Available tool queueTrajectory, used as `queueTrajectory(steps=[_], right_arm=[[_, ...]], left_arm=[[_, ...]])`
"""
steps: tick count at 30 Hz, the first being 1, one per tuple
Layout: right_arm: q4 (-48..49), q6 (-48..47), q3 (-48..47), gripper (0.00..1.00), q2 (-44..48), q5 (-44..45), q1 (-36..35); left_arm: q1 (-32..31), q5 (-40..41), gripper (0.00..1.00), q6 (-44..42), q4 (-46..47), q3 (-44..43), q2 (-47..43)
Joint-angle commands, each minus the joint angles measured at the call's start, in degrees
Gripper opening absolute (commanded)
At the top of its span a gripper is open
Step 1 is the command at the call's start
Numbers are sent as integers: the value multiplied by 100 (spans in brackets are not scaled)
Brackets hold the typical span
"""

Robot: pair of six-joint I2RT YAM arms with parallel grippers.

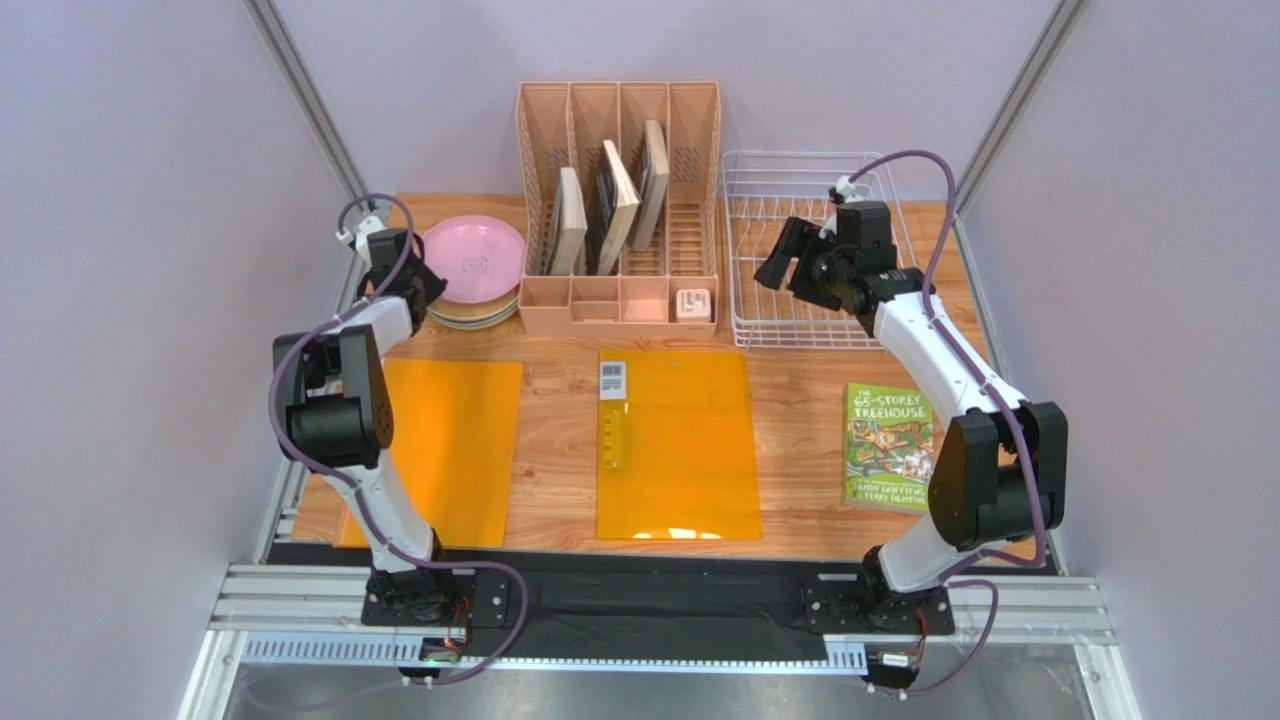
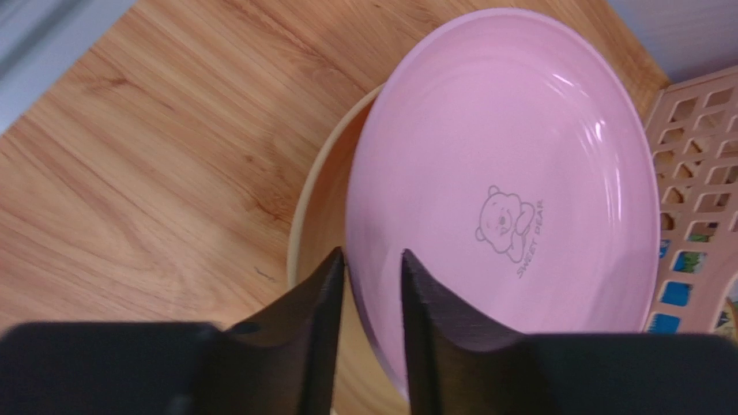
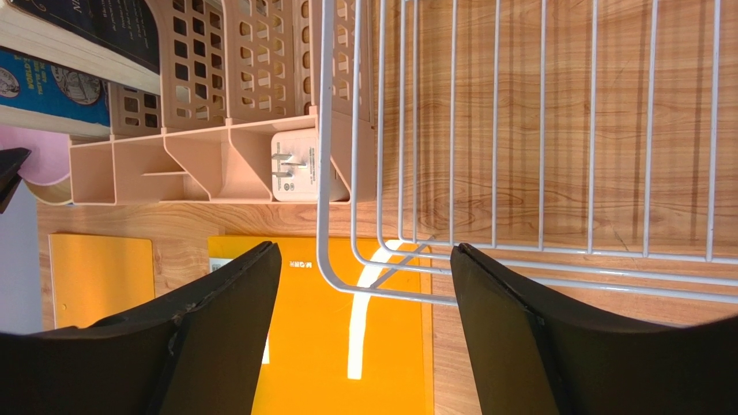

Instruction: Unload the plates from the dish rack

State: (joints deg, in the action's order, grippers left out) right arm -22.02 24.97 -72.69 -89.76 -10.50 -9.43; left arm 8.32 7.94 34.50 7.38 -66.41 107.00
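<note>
A pink plate (image 1: 475, 258) with a bear print lies on top of a stack of plates at the table's back left; a tan plate (image 2: 316, 207) shows beneath the pink plate (image 2: 502, 173). My left gripper (image 1: 428, 282) sits at the stack's near-left rim. Seen from the left wrist, the left gripper (image 2: 372, 259) is slightly open, its jaws straddling the pink rim with a gap on each side. The white wire dish rack (image 1: 812, 323) stands at the back right with no plate showing in it. My right gripper (image 1: 778, 258) hovers open over the dish rack's (image 3: 325, 173) left corner, and the right gripper (image 3: 365, 248) holds nothing.
A pink-beige organizer (image 1: 619, 210) with books stands between the stack and the rack, a white plug (image 3: 290, 164) in its front tray. Two orange sheets (image 1: 676, 443) (image 1: 443, 450) lie on the table's front half, one at the left and one in the middle. A green book (image 1: 890, 446) lies near my right arm.
</note>
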Motion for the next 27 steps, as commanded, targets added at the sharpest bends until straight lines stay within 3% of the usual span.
queueTrajectory(steps=[1,2,8,11,13,16,20,27], right_arm=[[75,-107,-158,78,63,-4,29],[75,-115,-141,78,72,4,20],[66,-168,0,78,265,74,20],[66,-282,105,78,475,320,29],[58,-361,193,79,599,548,20],[110,-484,351,79,836,899,29],[172,-651,597,79,1205,1313,20],[715,-695,1475,79,1987,1937,3]], left_arm=[[-76,-170,45,-31,-69,-223,-65],[-76,-170,53,-31,-96,-223,-65],[-111,-65,69,-5,-500,-92,-328],[-172,-126,89,-66,-448,181,-767],[-295,-301,96,-162,-596,295,-1136],[-646,-233,100,-382,-597,610,-1690],[-805,-381,100,-532,-719,796,-2392],[-1648,-724,100,-822,-931,1410,-3720]])
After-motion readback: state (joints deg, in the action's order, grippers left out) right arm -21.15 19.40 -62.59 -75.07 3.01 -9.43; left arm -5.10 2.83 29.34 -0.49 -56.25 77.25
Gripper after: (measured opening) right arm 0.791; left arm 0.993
